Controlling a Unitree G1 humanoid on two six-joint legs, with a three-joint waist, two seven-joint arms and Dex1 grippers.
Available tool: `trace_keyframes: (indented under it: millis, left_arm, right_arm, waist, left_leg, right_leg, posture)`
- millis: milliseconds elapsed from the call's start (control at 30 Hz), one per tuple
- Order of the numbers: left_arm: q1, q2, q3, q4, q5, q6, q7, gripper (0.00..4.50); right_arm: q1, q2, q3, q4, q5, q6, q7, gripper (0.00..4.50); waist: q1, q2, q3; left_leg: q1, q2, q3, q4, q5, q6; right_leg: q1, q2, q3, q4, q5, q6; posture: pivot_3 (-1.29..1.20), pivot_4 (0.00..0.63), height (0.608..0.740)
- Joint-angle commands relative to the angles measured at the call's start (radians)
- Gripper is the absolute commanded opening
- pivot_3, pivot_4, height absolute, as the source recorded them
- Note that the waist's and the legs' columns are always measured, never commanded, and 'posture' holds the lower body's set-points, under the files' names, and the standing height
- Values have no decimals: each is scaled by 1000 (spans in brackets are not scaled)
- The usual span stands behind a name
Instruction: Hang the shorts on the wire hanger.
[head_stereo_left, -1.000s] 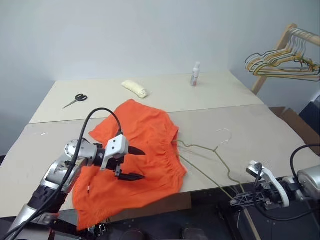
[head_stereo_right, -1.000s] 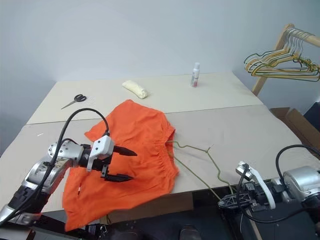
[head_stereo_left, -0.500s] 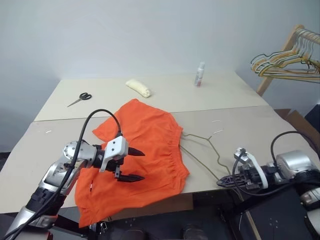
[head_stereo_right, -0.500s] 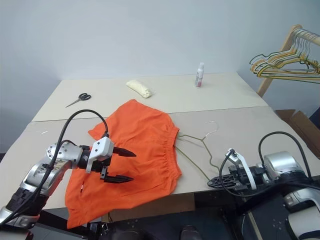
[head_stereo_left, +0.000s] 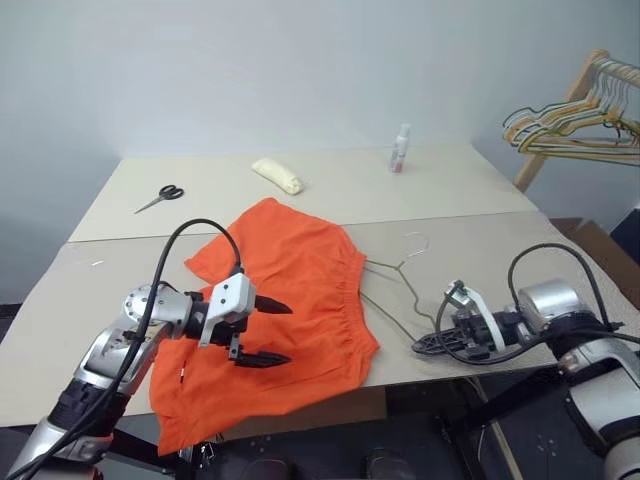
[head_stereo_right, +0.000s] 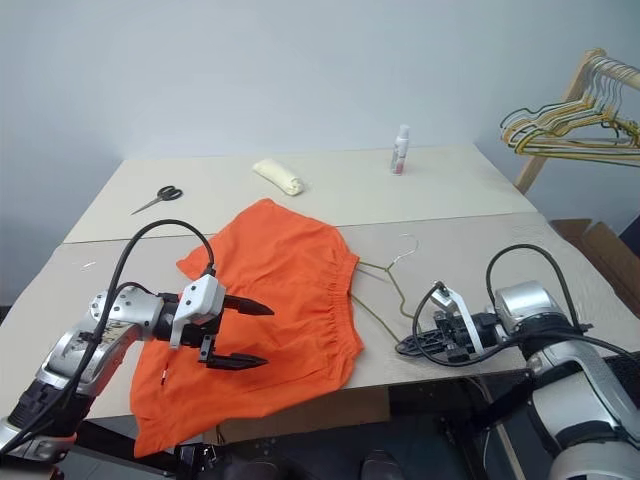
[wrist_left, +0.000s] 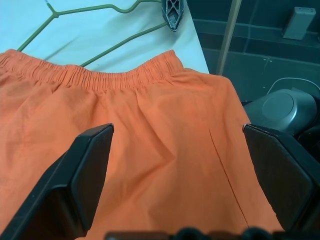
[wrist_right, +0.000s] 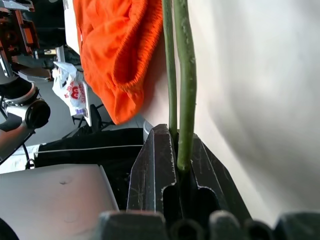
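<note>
At the front edge of the table, the shorts are lying flat, one leg hanging over. They look soft and floppy, so the waistband is best to grab. The left gripper is hovering over them, fingers wide apart. The right gripper is pinching the thin, stiff wire hanger. It has slid it closer to the shorts than a moment ago.

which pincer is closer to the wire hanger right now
Right. The right pincer is shut on the wire hanger at its lower end; the left pincer hovers open over the shorts, off to the hanger's side.
</note>
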Motion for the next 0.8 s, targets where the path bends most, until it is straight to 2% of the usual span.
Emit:
trace_keyframes:
  millis: [33, 167, 333, 433, 600, 800]
  left_arm:
    - [-8, 2, 24, -32, -15, -6, 12, 4483]
    - [1, 6, 36, -37, -20, -8, 18, 4483]
    - [-14, 5, 33, -17, -1, -24, 28, 4483]
    - [-64, -6, 38, 14, 11, -36, 46, 4483]
    - [-256, -82, 29, 147, 92, -88, 153, 4483]
    - [-565, -171, 58, 422, 120, -228, 179, 4483]
  right_arm:
    - [-53, 21, -30, 61, -33, -48, 55, 0]
    - [-74, 21, -122, 109, -42, -76, 1, 0]
    - [-9, -13, -198, -36, -67, -114, -93, 0]
    - [66, -55, -261, -234, -54, -134, -151, 0]
    - [203, -84, -378, -546, -53, -239, -274, 0]
    - [213, -68, -443, -691, -56, -336, -366, 0]
  waist:
    - [1, 0, 0]
    - [6, 0, 0]
    - [8, 0, 0]
    - [12, 0, 0]
    - [23, 0, 0]
    - [14, 0, 0]
  left_leg:
    - [0, 0, 0, 0, 0, 0]
    - [0, 0, 0, 0, 0, 0]
    - [0, 0, -1, 0, 0, 0]
    - [-1, 0, -1, 0, 0, 0]
    - [-1, -1, -2, 0, 0, 0]
    - [-1, -3, -1, 1, 1, -1]
  right_leg:
    - [0, 0, 0, 0, 0, 0]
    - [-1, 0, 0, 0, 0, 0]
    - [-1, 0, 0, 0, 0, 0]
    - [-1, -1, 0, 0, 0, 0]
    - [0, -1, -2, 0, 0, 1]
    - [0, 0, -1, -1, 1, 1]
  posture:
    - [93, 0, 740]
    - [92, 0, 740]
    - [62, 0, 740]
    - [43, 0, 740]
    - [28, 0, 740]
    - [22, 0, 740]
